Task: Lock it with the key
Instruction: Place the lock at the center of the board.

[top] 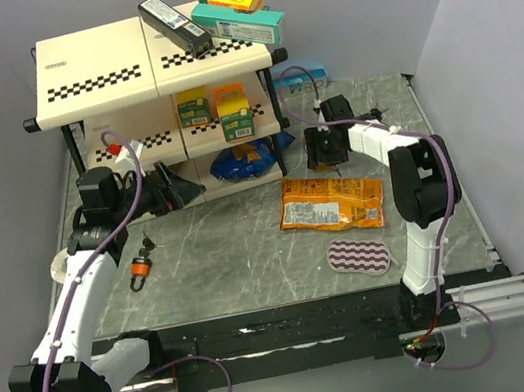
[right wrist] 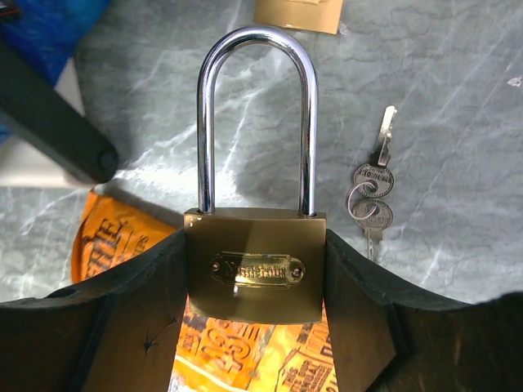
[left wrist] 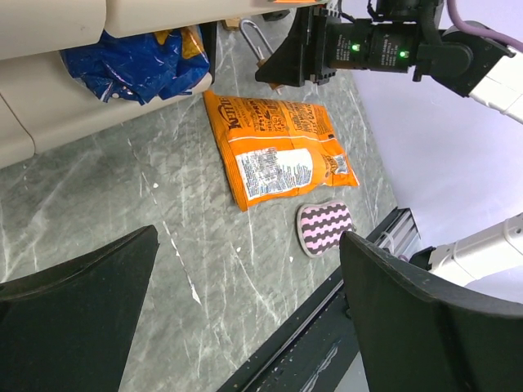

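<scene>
Desk [top: 223, 264]: grey, marbled, and carries everything.
Shelf [top: 99, 77]: stands at 11 o'clock on the desk.
Snack bag [top: 332, 202]: orange, lying flat at 3 o'clock from desk centre.
Left hand [left wrist: 249, 245]: spread fully wide, holding nothing.
Right hand [top: 323, 150]: at 1 o'clock on the desk, partly closed, clamping the padlock body.
Padlock [right wrist: 255, 273]: brass, lying flat between the fingers with the shackle pointing away. The keyhole is not visible.
Keys [right wrist: 372, 200]: a ringed pair on the desk at 3 o'clock of the padlock, apart from it.
Step, judged: set the padlock down on the desk and let go, with the free left hand staying where it is.
Views: only the right wrist view shows the keys clearly. The top view shows both arms.
</scene>
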`<state>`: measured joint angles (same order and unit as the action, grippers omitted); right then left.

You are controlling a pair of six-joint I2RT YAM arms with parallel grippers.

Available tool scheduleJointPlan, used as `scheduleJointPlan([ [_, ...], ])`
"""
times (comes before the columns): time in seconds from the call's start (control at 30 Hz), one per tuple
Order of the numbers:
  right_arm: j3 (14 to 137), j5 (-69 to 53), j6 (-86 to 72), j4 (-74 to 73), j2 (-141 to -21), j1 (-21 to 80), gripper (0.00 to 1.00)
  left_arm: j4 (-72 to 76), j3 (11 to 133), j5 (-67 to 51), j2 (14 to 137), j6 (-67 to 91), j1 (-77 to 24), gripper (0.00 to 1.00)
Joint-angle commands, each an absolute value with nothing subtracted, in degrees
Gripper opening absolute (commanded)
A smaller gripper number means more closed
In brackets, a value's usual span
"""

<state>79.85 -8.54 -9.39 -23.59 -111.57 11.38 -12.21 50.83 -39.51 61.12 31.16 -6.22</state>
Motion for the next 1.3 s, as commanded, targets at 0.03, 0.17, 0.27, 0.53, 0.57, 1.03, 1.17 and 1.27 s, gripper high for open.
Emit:
scheduleJointPlan([
  [0.03,82.97,-6.33,-11.16,-21.54,-112.67,12.22,0.0,-10.28,50.98,-39.73,61.61,32.26,-5.8,0.97],
  [0.17,82.79,-5.36,-11.6,-21.44,-113.29,12.83,0.05,-10.2,51.15,-39.55,62.05,32.34,-5.8,0.97],
  [0.27,83.93,-4.4,-12.04,-22.15,-114.08,12.92,0.1,-10.28,51.33,-39.64,62.14,32.34,-5.71,0.97],
  [0.53,85.08,-3.16,-13.8,-24.87,-115.14,13.27,0.17,-10.63,51.77,-39.81,62.84,32.08,-5.62,0.97],
  [0.57,84.99,-3.16,-13.97,-24.96,-115.05,13.45,0.17,-10.72,51.85,-39.9,62.84,31.91,-5.62,0.97],
  [1.03,84.73,-3.52,-15.2,-26.63,-115.93,13.97,0.37,-11.95,51.59,-39.82,62.31,31.64,-5.54,0.97],
  [1.17,85.17,-3.34,-15.29,-26.98,-116.1,14.06,0.42,-12.39,51.68,-39.73,62.14,31.12,-5.45,0.97],
  [1.27,85.08,-3.86,-15.12,-26.98,-115.58,13.97,0.53,-13.01,51.94,-39.38,61.88,30.76,-5.45,0.98],
])
